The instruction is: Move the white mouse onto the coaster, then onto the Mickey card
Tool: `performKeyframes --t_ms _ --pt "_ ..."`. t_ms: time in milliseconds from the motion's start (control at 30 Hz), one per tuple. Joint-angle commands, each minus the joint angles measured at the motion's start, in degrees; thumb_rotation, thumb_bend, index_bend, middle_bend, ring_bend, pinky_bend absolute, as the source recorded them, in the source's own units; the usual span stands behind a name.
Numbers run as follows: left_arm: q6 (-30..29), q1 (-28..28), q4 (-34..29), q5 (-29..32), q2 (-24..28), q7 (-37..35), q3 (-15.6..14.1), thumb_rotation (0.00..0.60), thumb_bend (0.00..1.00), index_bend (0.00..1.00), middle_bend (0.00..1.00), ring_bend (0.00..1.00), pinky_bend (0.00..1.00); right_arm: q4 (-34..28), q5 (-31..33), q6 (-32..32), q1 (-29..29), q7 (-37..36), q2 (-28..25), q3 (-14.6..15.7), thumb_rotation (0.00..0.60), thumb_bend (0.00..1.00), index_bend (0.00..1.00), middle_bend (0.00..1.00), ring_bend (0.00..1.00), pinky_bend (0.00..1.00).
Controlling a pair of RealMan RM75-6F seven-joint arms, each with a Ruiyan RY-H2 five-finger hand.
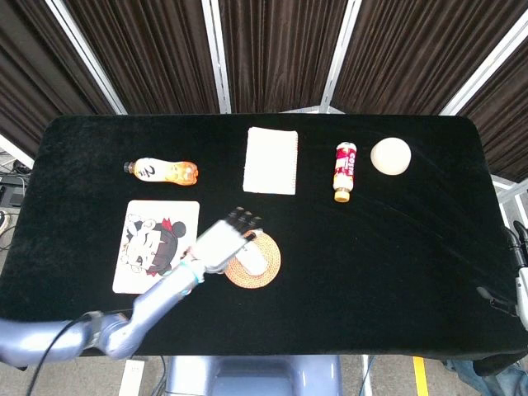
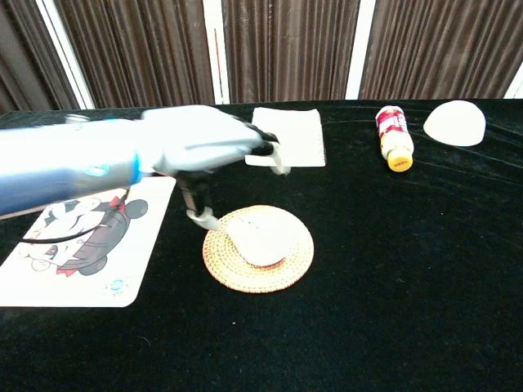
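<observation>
Right now I have the left hand [image 2: 208, 151] hovering over the far-left edge of the coaster [image 2: 290, 265], fingers spread apart and grasping nothing, the thumb pointing down toward the coaster's left rim. From the head camera the same hand [image 1: 224, 242] overlaps the coaster's [image 1: 266, 271] left part. I see the white mouse [image 2: 260, 238] lying on the coaster, near its middle, and I cannot tell whether any fingertip touches it. To the left lies the Mickey card [image 1: 153, 247], flat on the black table [image 1: 396, 239], with my left forearm crossing over its near corner. Along the far side sit an orange bottle [image 1: 162, 171] on its side, a white notepad [image 1: 271, 160], a small red-and-white bottle [image 1: 345, 171] and a round white lid [image 1: 390, 156]. Of the right hand I see only a sliver at the head view's right edge, too little to judge its fingers.
</observation>
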State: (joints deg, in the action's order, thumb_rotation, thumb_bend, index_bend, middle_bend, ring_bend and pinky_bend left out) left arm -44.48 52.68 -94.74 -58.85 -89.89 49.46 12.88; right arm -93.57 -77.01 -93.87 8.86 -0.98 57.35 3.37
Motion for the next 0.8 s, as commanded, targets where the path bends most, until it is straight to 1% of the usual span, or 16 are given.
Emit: performKeyframes --t_ms 33,167,433,700,800 --pt "2.9 4.5 4.2 2.7 -3.2 2.1 -1.4 0.600 0.10 0.25 0.12 0.15 0.16 0.8 0.4 1.2 -0.4 -0.5 0.0 -0.8 0.600 0.00 0.00 0.00 0.00 0.00" --pt "4.4 5.9 7.2 0.5 -4.2 -0.6 -2.7 0.600 0.11 0.28 0.15 0.18 0.20 1.3 0.7 2.4 -0.8 -0.6 0.2 -1.9 0.600 0.00 0.00 0.00 0.00 0.00" --pt "5.9 7.5 12.4 -3.2 -6.0 -6.6 -4.3 0.600 0.11 0.28 0.15 0.19 0.20 1.5 1.1 3.8 -1.3 -0.1 0.5 -3.9 0.600 0.00 0.00 0.00 0.00 0.00" --pt "7.6 10.3 16.8 -6.9 -7.1 -7.5 -6.8 0.600 0.11 0.30 0.16 0.20 0.24 1.8 1.4 5.4 -1.8 0.4 0.9 -5.6 0.600 0.00 0.00 0.00 0.00 0.00" --pt "7.5 10.8 18.4 -8.2 -8.2 -8.5 -7.3 0.600 0.11 0.32 0.19 0.25 0.30 2.0 1.4 6.0 -1.9 0.5 1.0 -6.1 0.600 0.00 0.00 0.00 0.00 0.00"
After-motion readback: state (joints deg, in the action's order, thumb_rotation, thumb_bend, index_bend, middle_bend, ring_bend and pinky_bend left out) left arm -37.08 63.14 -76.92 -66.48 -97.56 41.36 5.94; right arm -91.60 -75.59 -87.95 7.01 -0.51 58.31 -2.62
